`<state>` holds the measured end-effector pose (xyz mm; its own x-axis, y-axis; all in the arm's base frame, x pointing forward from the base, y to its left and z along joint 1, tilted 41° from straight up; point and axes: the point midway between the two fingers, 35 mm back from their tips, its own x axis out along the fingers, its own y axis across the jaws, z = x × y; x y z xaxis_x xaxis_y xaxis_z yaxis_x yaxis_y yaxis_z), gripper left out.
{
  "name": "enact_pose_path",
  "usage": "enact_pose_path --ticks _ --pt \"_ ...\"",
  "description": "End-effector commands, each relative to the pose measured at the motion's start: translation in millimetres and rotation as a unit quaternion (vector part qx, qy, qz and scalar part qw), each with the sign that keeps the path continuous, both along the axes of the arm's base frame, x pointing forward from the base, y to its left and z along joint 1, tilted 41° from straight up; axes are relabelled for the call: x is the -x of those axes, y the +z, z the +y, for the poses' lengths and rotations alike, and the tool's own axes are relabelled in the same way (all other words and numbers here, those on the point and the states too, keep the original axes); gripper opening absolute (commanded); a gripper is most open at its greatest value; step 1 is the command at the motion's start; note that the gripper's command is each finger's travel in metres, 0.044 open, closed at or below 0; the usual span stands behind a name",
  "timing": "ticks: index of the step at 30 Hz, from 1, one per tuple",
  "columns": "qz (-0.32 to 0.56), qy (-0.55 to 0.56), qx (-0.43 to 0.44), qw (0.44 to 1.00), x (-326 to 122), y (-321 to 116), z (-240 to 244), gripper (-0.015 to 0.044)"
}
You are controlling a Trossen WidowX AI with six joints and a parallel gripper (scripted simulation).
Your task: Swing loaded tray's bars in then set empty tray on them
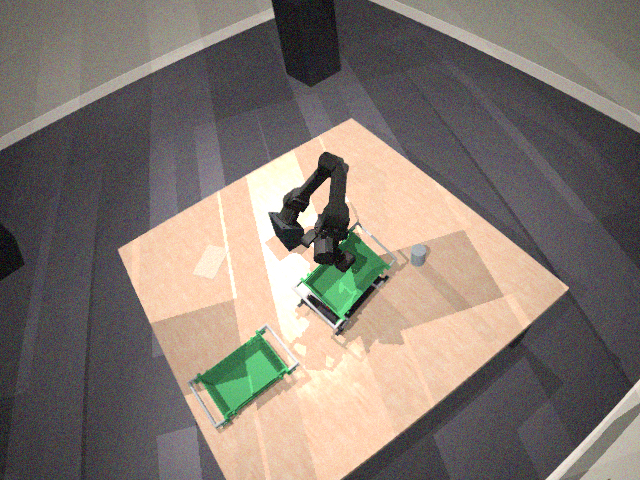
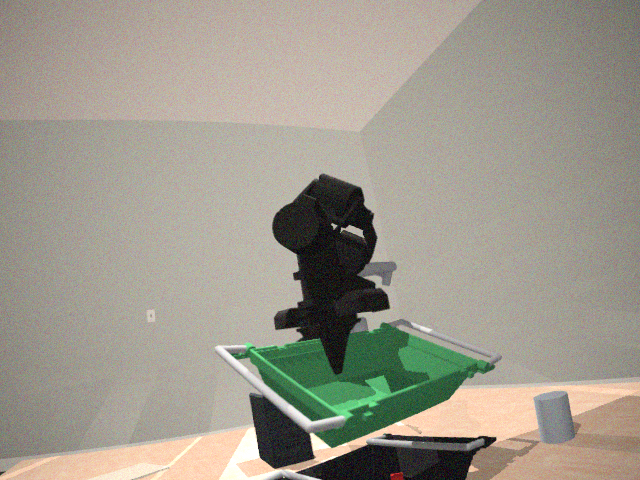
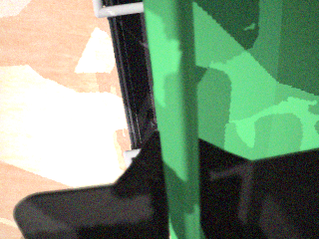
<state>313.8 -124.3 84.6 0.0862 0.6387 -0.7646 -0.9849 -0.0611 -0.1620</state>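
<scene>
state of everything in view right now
gripper: shut on the held tray's side wall
held tray: empty, lifted, tilted, above the black tray
black tray: on the table, a bar across its top
second green tray: on the table, bars out
grey cylinder: upright

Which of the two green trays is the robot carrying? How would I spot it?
Find the black arm at the middle of the wooden table. The carried green tray hangs from its gripper, above a black tray. The other green tray lies alone near the table's edge.
</scene>
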Motion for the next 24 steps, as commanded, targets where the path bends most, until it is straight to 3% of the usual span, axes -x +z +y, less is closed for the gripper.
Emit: enact_pose_path --ticks 1,24 --pt "-0.01 -0.006 0.0 1.0 -2 3 -4 0.0" --pt "-0.01 -0.006 0.0 1.0 -5 -11 7 0.0"
